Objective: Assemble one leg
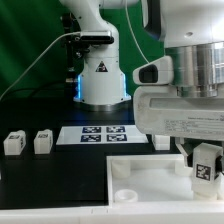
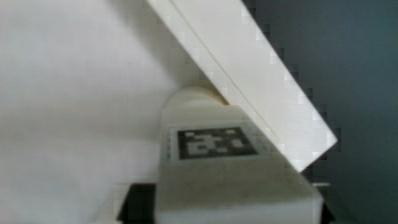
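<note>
My gripper (image 1: 205,152) is shut on a leg (image 1: 206,170), a small white block with a black-and-white tag. It holds the leg upright at the right corner of the large white tray (image 1: 150,170) in the exterior view. In the wrist view the leg (image 2: 217,150) fills the space between the fingers (image 2: 143,200), its far end against the tray's raised rim (image 2: 249,70). Whether the leg sits in a corner socket is hidden. Two look-alike legs (image 1: 14,143) (image 1: 42,142) lie on the table at the exterior view's left.
The marker board (image 1: 100,133) lies flat behind the tray, in front of the robot's base (image 1: 103,80). Another small white block (image 1: 163,143) sits by the board's right end. A round socket (image 1: 127,193) shows in the tray's near left corner.
</note>
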Controlling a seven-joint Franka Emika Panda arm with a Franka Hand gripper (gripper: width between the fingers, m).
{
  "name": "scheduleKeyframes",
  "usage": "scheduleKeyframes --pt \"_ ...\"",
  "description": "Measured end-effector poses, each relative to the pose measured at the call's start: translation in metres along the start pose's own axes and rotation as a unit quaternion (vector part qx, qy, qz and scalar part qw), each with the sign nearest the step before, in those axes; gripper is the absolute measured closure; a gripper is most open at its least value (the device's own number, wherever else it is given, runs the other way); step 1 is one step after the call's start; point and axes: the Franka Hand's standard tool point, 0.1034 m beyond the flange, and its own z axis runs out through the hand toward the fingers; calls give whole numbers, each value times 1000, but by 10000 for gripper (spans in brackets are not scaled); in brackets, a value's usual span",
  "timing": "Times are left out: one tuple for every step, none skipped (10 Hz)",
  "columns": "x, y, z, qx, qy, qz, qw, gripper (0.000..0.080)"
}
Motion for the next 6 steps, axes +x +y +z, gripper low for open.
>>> scheduleKeyframes --pt "0 0 0 1 -2 37 999 502" --pt "0 1 1 6 -7 139 990 502" --pt "0 1 2 13 -14 239 971 502" --pt "0 2 2 16 -19 276 961 502" --pt "0 2 3 27 -28 366 930 502" --pt "0 3 3 35 -31 406 913 502"
